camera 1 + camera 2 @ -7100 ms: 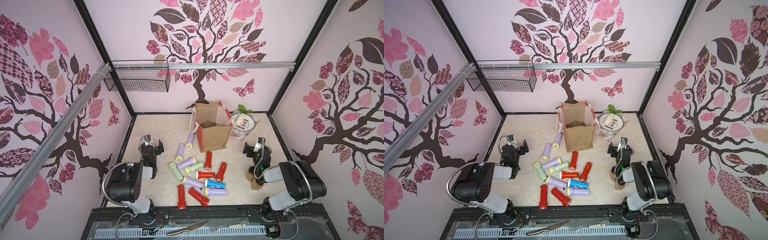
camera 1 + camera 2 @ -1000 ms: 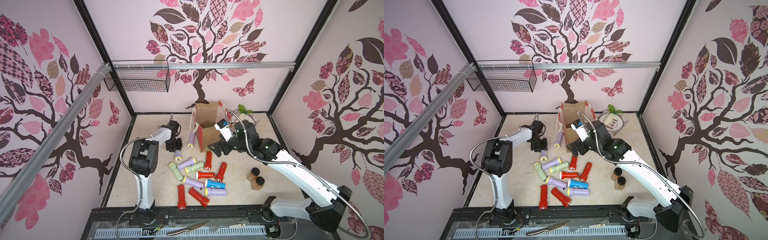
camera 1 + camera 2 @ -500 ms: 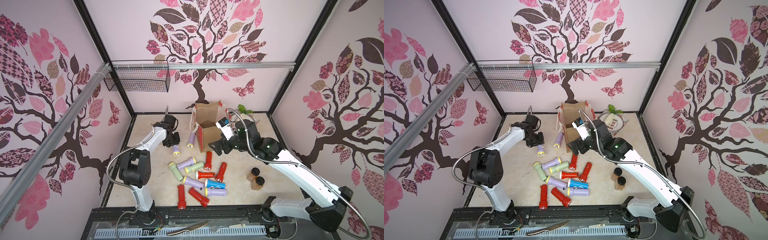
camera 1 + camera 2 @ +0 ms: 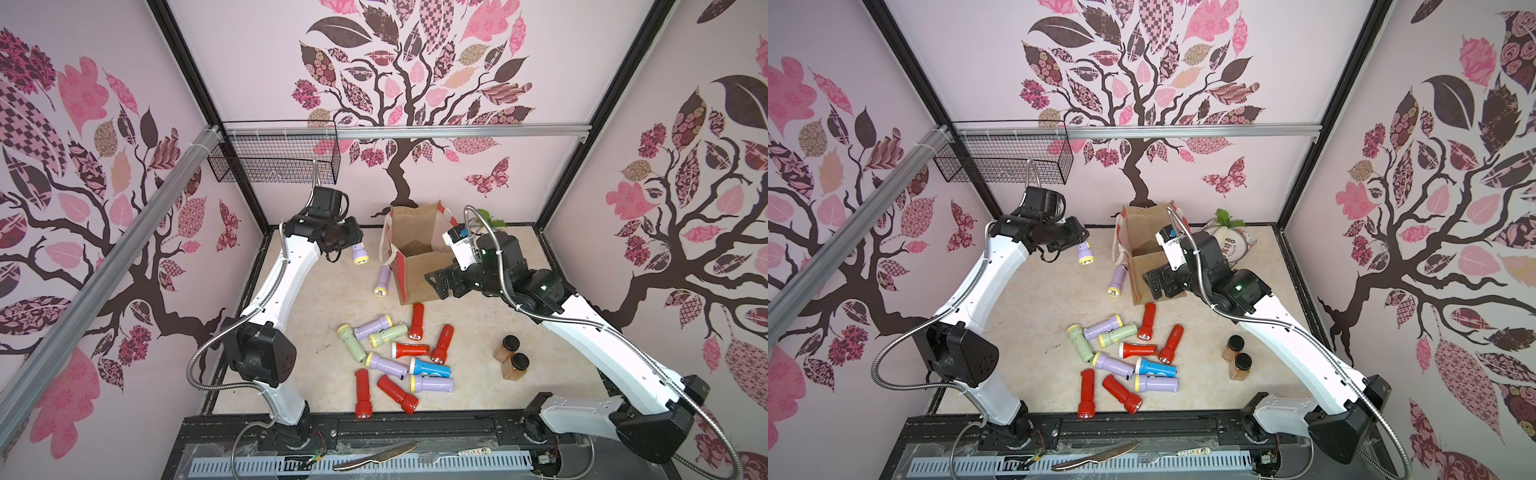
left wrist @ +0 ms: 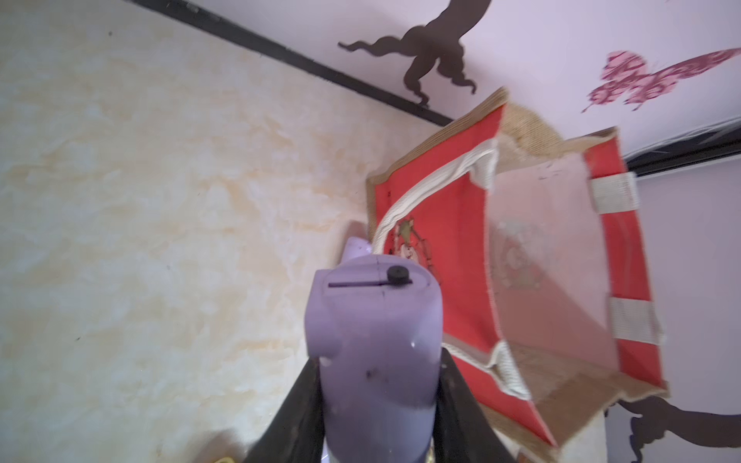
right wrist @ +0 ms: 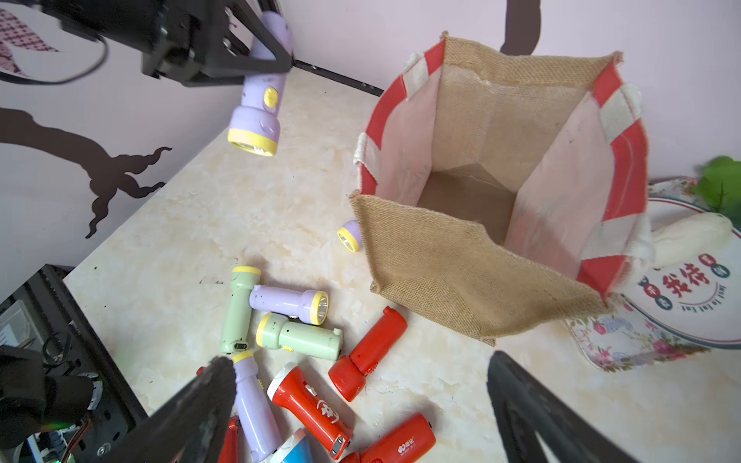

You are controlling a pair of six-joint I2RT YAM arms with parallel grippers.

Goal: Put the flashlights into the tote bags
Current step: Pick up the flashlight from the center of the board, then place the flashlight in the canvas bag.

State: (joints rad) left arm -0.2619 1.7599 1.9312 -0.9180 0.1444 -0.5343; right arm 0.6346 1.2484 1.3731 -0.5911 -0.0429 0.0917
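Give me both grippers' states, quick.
Left gripper: closed on a lilac flashlight, held in the air.
Right gripper: open, empty, by the tote bag.

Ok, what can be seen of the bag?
The bag is boxy: brown burlap front and back, red sides with white straps, pale lining inside the sides. It stands upright on the table near the back wall, mouth open, with nothing visible inside. A lilac flashlight lies at one side and a floral tin sits at the other; whether either touches it is unclear. Nothing grips it.
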